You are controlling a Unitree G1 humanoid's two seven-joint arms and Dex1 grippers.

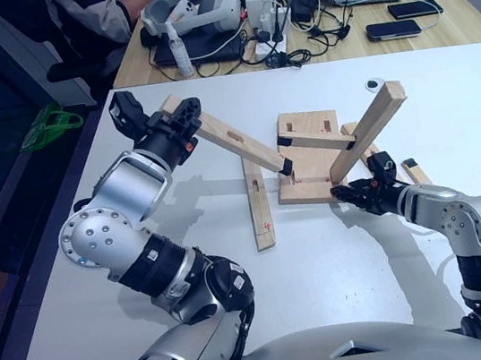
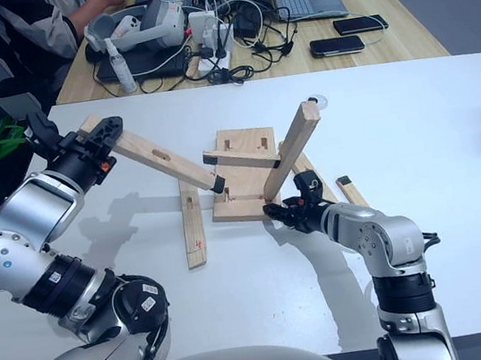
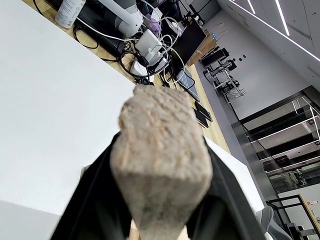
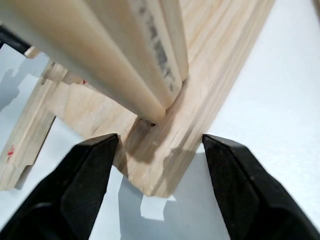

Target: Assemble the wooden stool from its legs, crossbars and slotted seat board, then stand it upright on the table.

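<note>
Fingers point(image 4: 92, 175) of right gripper point(image 1: 344, 192) spread apart, straddling near corner of seat board point(image 1: 310, 189), flat at mid-table, beside tilted leg point(image 1: 369, 129) standing in it. Left gripper point(image 1: 180, 127) clamped on far-left end of second leg point(image 1: 235, 140): long axis sloping down and right, low tip at board's left edge. Likely calls for pushing along that axis, right arm nearer for bracing.

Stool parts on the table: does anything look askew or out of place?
Yes. One leg leans steeply out of the seat board instead of standing square, at the corner between the right gripper's open fingers. The left gripper holds a second leg slanted.
</note>
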